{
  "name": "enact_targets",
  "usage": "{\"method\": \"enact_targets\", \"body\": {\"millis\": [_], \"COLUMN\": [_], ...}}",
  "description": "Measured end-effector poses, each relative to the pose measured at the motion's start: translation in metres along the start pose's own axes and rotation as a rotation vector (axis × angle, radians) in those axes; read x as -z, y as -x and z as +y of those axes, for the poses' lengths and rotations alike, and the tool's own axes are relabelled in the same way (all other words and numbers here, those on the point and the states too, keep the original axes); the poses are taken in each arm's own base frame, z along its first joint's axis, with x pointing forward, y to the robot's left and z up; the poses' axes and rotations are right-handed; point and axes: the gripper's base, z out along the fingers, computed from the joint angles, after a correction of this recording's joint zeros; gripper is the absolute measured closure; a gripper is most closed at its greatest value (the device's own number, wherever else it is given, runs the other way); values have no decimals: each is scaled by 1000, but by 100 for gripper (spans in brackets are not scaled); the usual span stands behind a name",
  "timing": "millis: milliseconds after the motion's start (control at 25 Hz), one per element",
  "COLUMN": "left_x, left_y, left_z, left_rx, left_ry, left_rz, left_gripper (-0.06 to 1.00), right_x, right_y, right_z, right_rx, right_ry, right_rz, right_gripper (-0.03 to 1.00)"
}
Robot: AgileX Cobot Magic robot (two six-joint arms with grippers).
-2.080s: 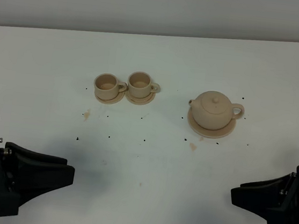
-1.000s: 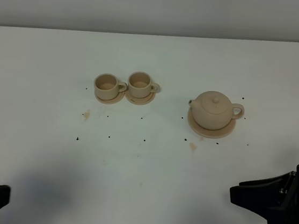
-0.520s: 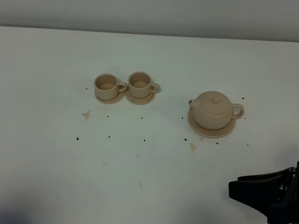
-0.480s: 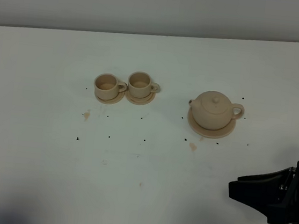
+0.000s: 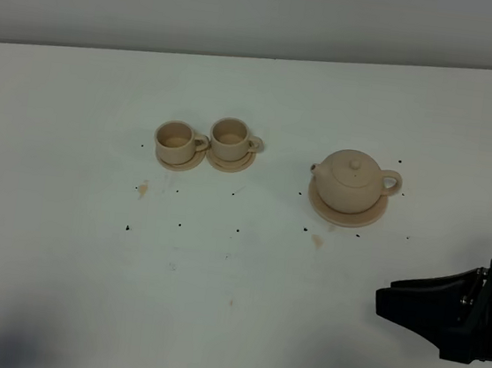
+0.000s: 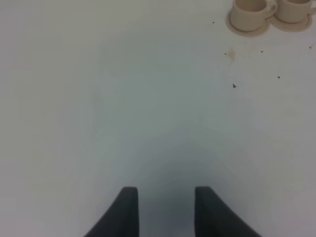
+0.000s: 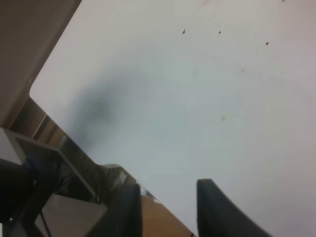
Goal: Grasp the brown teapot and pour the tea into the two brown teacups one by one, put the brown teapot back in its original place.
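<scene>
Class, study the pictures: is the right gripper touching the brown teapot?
Apart. The exterior high view shows a wide stretch of bare table between the right gripper and the brown teapot, which sits untouched on its saucer plate.

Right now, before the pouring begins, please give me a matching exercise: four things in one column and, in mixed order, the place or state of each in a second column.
Things:
1. brown teapot
2. left teacup
3. right claw
4. left claw

Places or states:
A. open, over the edge of the table
B. on the wide saucer plate
C. open, outside the high view
D. on a small saucer, handle toward the other teacup

Pairs: 1-B, 2-D, 3-A, 4-C
</scene>
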Motion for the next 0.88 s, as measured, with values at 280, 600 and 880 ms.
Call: {"method": "enact_targets", "body": {"millis": [280,600,880], "left_x": [8,8,8], "left_y": [-6,-7,-7], "left_z": [0,0,0], "left_rx": [1,1,1], "left_ry": [5,5,5], "left_rz": [-74,-77,-77], "left_gripper": [62,62,62], "right_x": [0,8,3], "right_y": [7,39,83], "right_z": [-5,-10,-30], "right_rx": [38,116,239], "right_ry": [-52,-186,-345], "right_rz": [-74,-199,-199], "right_gripper": [67,67,67]}}
